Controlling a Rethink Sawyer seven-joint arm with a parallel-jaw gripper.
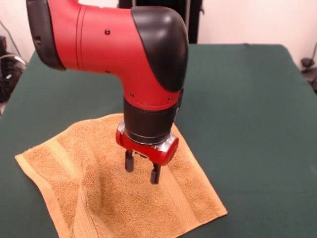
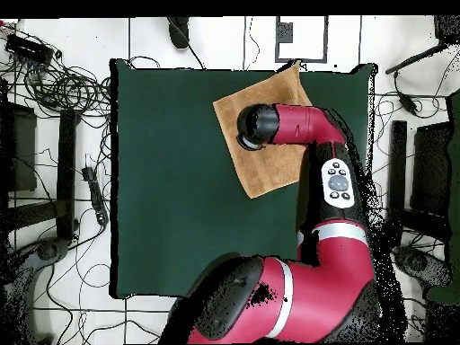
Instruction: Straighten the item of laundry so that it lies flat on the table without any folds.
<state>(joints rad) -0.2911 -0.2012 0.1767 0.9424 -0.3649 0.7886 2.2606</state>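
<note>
Green felt covers the table [image 1: 247, 99], where the towel [image 1: 99, 163] lies mostly spread near one edge, directly beneath the tool [image 1: 142, 172], whose prongs hang apart, just above a flat part of the cloth, gripping nothing.

The floor [image 2: 81, 314] around the table is pale with dark lines that make big squares. Thin black cables [image 2: 54, 85] curl and lie all over it on one side. Behind the table stands a plain, light wall [image 1: 247, 20].
</note>
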